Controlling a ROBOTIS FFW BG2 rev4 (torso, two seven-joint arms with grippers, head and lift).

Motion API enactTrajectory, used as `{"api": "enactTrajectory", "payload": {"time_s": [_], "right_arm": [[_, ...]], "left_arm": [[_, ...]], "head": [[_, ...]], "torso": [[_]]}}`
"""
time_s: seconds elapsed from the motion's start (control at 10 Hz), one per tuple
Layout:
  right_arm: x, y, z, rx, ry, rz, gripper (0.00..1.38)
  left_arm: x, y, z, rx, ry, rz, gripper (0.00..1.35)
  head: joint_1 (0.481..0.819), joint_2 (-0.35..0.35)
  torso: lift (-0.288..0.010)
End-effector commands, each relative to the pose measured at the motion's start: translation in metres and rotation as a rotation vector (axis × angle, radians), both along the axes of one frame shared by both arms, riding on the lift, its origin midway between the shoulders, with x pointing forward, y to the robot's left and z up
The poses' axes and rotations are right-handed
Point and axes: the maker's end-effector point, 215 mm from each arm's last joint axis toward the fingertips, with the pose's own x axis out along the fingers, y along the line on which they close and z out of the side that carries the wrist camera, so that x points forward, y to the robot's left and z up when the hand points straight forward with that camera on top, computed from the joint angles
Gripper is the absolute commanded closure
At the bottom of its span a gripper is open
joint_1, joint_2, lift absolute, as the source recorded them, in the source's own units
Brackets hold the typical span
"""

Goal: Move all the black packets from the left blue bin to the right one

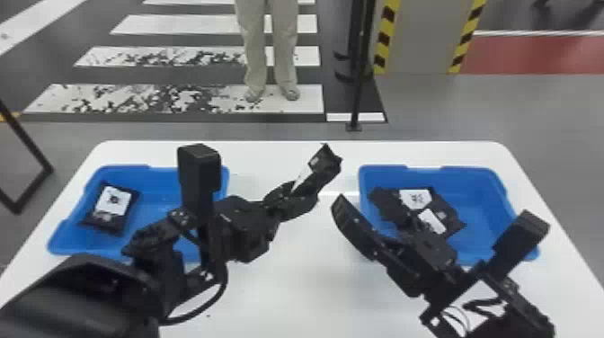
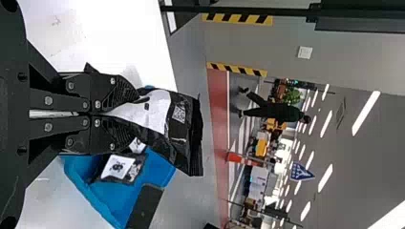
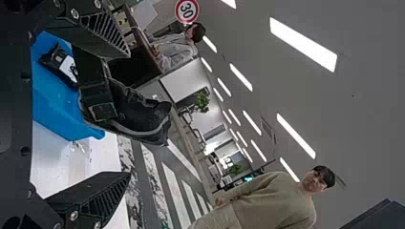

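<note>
Blue L bin (image 1: pixel 155 186) sits on the L side of the white counter (image 1: pixel 296 269). Contents obs.: one black pkt (image 1: pixel 112 209), lying near the L wall, white label w/ dark print facing up. L arm (image 1: pixel 81 296) comes in from the lower L corner and passes over the near R part of this bin; a cable (image 1: pixel 215 294) loops below its wrist.

Btwn the two bins, above the counter, is the L end effector (image 1: pixel 314 184). Status: pinching a second black pkt, the held pkt (image 1: pixel 325 159), which sticks out past the fingertips. L wrist view confirms: the end effector's (image 2: pixel 136 114) fingers are closed on one end of it, white label and small sq. code visible, far end free.

Next, the R end effector (image 1: pixel 355 197), at the near L part of the R blue bin (image 1: pixel 485 224). Status: fingers spread wide, nothing gripped; confirmed in R wrist view. R arm (image 1: pixel 535 314) enters at lower R.

R bin contents obs.: at least two black pkts, overlapping, toward the L/center of the bin: one w/ label farther back (image 1: pixel 415 197), one w/ label nearer (image 1: pixel 432 221). Exact qty n/a, partly hidden by R arm.
</note>
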Motion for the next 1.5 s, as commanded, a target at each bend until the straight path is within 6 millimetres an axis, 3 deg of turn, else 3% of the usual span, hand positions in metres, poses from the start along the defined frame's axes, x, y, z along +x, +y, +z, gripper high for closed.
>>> {"api": "enactTrajectory", "payload": {"time_s": [0.0, 0.3, 0.5, 0.7, 0.9, 1.0, 1.1, 1.2, 1.3, 1.4], "right_arm": [[0.009, 0.0, 0.007, 0.002, -0.015, 0.0, 0.15], [0.019, 0.012, 0.017, 0.015, -0.026, 0.016, 0.18], [0.024, 0.009, 0.012, 0.025, 0.001, 0.002, 1.12], [0.024, 0.008, 0.011, 0.02, 0.007, -0.002, 1.28], [0.024, 0.008, 0.012, 0.023, 0.006, -0.007, 1.28], [0.025, 0.006, 0.013, 0.025, 0.001, -0.012, 1.28], [0.029, -0.004, 0.015, 0.027, -0.007, -0.035, 1.28], [0.035, -0.017, 0.013, 0.021, -0.006, -0.062, 1.28], [0.042, -0.033, 0.011, 0.009, -0.006, -0.094, 1.28], [0.054, -0.055, 0.009, -0.009, -0.011, -0.136, 1.28]], "left_arm": [[-0.009, -0.021, 0.0, -0.017, 0.012, -0.046, 1.19], [-0.026, -0.057, -0.008, -0.047, 0.05, -0.129, 1.19], [-0.026, -0.061, -0.005, -0.052, 0.045, -0.138, 1.19], [-0.025, -0.061, -0.004, -0.057, 0.041, -0.137, 1.19], [-0.024, -0.06, 0.003, -0.073, 0.021, -0.135, 1.18], [-0.022, -0.057, 0.008, -0.094, 0.005, -0.122, 1.06], [-0.024, -0.046, -0.001, -0.107, 0.034, -0.095, 0.54], [-0.025, -0.034, -0.004, -0.122, 0.046, -0.069, 0.16], [-0.028, -0.015, -0.004, -0.131, 0.05, -0.029, 0.08], [-0.036, 0.011, -0.003, -0.132, 0.057, 0.026, 0.14]], "head": [[0.695, -0.005], [0.695, -0.055], [0.695, -0.071], [0.695, -0.077], [0.695, -0.079], [0.695, -0.079], [0.695, -0.078], [0.695, -0.077], [0.695, -0.076], [0.695, -0.075]], "torso": [[-0.14], [-0.14], [-0.14], [-0.14], [-0.14], [-0.14], [-0.14], [-0.14], [-0.14], [-0.14]]}}
